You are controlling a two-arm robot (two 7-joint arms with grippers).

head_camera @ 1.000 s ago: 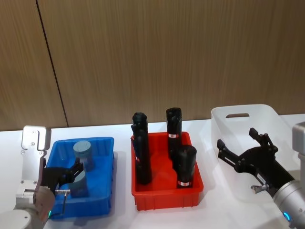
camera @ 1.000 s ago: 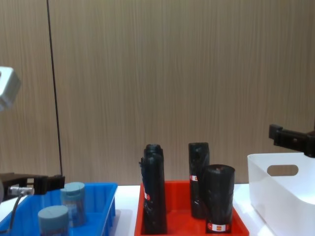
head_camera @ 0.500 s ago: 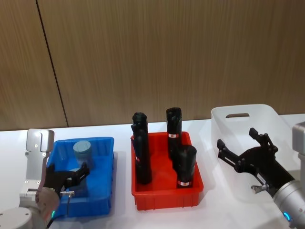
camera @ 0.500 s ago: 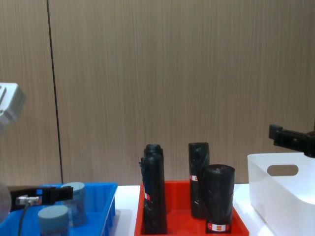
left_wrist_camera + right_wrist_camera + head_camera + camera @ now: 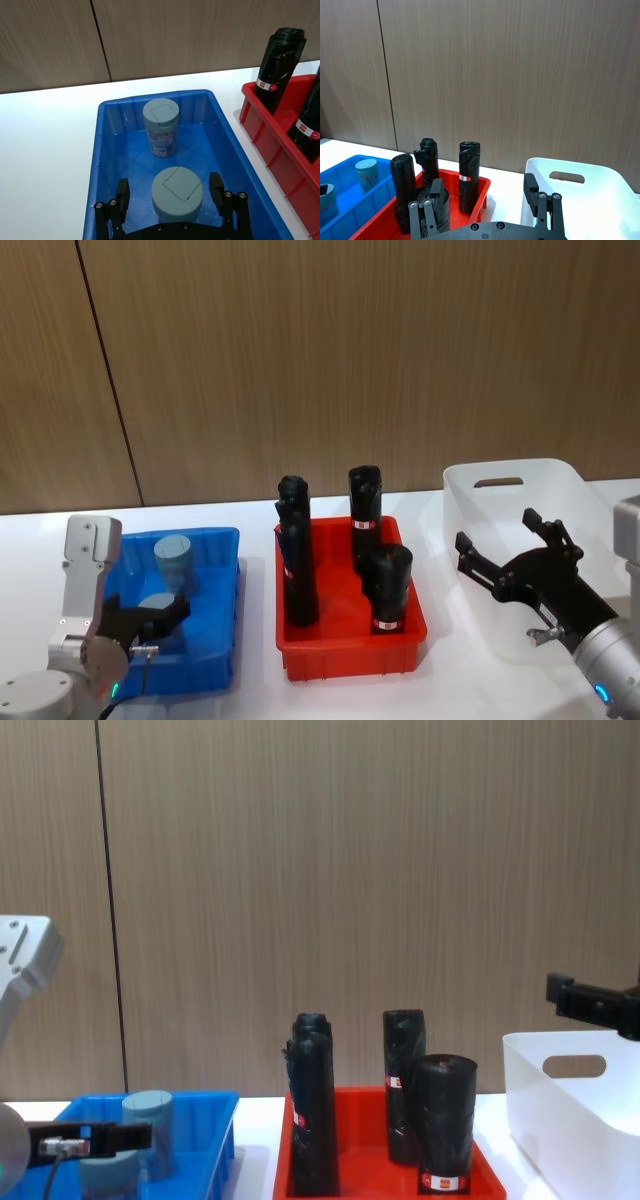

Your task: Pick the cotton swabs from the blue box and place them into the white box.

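The left pincer (image 5: 169, 186) is spread wide astride the near jar (image 5: 177, 194) in the blue box (image 5: 100, 150), not yet closed on it. If closed high on the round lid, the jar may be squeezed out or tipped. Both jars are short, clear and grey-lidded; the far jar (image 5: 161, 125) is stood upright behind. The right pincer (image 5: 495, 530) is held open at the white box (image 5: 470, 500).

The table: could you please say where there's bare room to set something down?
Bare table strips: between the blue box and the red tray; between that tray and the white box, near the right gripper. The black rolls crowd the tray; the left gripper straddles a jar in the blue box.
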